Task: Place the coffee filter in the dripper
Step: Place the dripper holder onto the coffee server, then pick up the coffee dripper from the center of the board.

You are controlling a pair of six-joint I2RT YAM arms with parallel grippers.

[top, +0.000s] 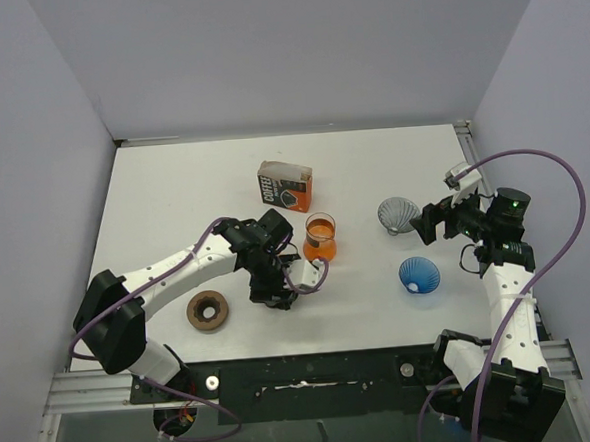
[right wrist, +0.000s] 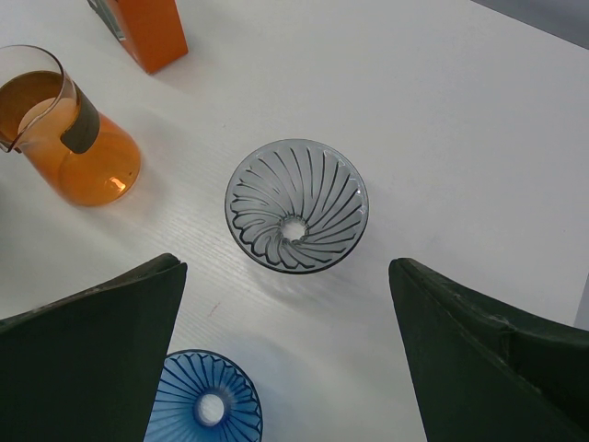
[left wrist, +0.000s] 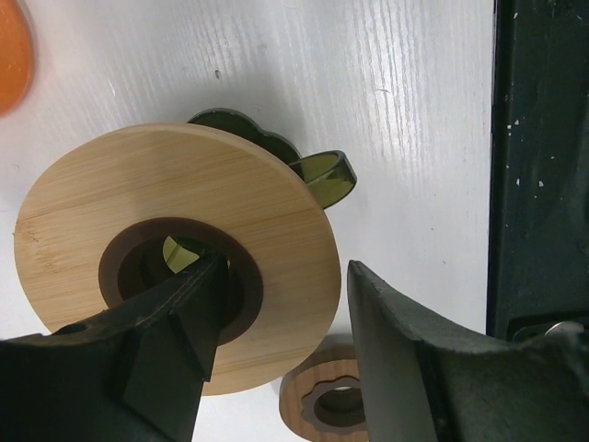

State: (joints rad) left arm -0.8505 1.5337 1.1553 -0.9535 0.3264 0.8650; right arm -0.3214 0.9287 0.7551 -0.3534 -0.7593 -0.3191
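- Tabletop (top: 173, 188): white, carrying all the items listed.
- Left pincer (left wrist: 285, 272): near the middle of the tabletop, toward the near edge. It is set about the wooden base of the olive dripper (left wrist: 175, 198). One finger (left wrist: 198, 304) sits in the base's centre hole and the other finger (left wrist: 386, 331) lies just beside the outer rim. It cannot be told whether the jaws press on the base or stand free of it.
- Olive dripper: tipped so that its base faces the wrist camera, with the glass cone and handle behind the base.
- Ring (top: 207, 310): wooden, flat, near the near edge and left of the left pincer.
- Carafe (top: 319, 237): orange, at the centre of the tabletop, just beyond the left pincer.
- Filter box (top: 285, 186): orange, standing beyond the carafe toward the far edge.
- Right pincer (top: 427, 223): jaws spread wide and holding nothing, above the grey dripper (right wrist: 296, 204).
- Grey dripper: mouth up, toward the right edge.
- Blue dripper (top: 419, 275): mouth up, nearer the near edge than the grey dripper and apart from it.
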